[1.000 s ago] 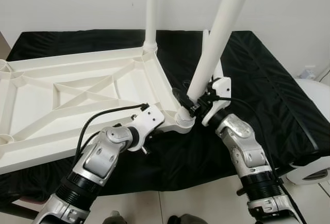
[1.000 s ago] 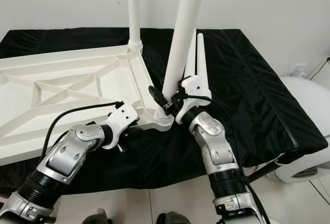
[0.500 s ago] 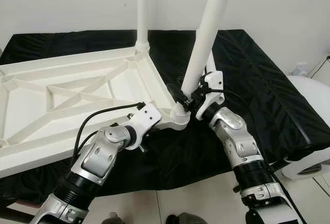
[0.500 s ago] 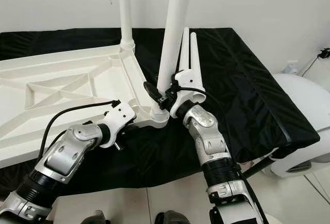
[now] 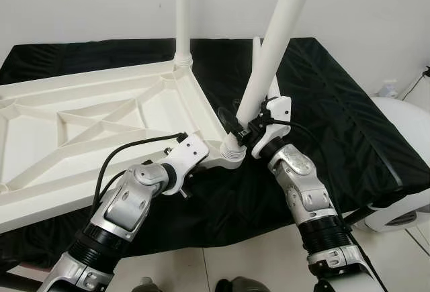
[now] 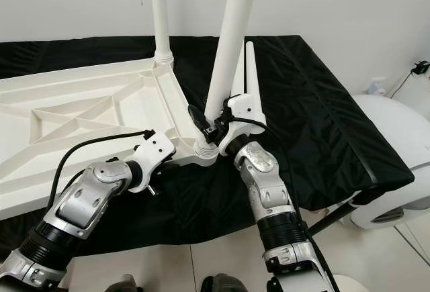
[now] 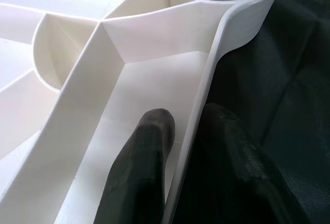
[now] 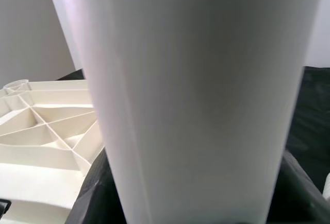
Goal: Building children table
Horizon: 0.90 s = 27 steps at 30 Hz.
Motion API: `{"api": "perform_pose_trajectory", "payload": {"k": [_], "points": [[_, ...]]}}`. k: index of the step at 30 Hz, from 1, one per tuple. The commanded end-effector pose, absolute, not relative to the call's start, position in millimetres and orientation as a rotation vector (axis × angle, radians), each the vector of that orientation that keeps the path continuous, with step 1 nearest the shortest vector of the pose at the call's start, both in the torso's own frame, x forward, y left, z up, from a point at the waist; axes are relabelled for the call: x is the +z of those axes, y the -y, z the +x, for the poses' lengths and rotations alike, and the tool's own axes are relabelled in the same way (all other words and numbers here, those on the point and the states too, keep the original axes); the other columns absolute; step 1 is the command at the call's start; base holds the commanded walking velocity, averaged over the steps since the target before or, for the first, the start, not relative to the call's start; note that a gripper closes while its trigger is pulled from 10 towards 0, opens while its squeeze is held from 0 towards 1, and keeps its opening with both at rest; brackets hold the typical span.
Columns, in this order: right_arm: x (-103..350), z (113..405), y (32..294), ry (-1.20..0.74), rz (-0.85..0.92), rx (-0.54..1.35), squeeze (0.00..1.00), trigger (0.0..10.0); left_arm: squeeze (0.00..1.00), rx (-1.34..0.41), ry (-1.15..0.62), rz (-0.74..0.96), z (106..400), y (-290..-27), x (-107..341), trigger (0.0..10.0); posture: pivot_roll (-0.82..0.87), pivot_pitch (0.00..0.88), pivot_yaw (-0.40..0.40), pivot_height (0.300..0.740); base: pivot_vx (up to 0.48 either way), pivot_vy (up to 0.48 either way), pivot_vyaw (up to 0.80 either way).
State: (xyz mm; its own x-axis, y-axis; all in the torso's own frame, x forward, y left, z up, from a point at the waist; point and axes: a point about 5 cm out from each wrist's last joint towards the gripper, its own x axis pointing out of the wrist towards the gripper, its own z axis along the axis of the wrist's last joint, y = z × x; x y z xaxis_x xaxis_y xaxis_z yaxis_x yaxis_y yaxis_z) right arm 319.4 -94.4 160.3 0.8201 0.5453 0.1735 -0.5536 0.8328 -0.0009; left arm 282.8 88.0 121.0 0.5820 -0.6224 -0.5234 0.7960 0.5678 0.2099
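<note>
Two legs (image 5: pixel 274 47) cut off above; left gripper (image 7: pixel 188 131) pinches tabletop rim (image 7: pixel 203 105); right gripper (image 5: pixel 243 129) clamps leg (fingers mostly hidden).

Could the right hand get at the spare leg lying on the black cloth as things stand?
Probably not right now. The right hand is shut on the leg at the tabletop's corner socket. The spare leg lies just behind it, nothing between, so it must let go first.
</note>
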Motion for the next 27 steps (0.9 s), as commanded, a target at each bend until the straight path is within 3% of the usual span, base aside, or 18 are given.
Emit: {"api": "perform_pose_trajectory", "payload": {"k": [1, 27], "points": [[136, 320, 101, 0.053, 0.042, 0.521, 0.00, 10.0, 0.00, -0.881, -0.393, 0.468, 281, -84, 127, 10.0, 0.03, 0.047, -0.051, 0.740, 0.000, 0.000, 0.00], [140, 334, 72, 0.080, 0.062, 0.292, 0.00, 10.0, 0.00, -0.877, -0.387, 0.457, 277, -81, 130, 10.0, 0.05, 0.059, -0.064, 0.740, 0.000, 0.000, 0.00]]}}
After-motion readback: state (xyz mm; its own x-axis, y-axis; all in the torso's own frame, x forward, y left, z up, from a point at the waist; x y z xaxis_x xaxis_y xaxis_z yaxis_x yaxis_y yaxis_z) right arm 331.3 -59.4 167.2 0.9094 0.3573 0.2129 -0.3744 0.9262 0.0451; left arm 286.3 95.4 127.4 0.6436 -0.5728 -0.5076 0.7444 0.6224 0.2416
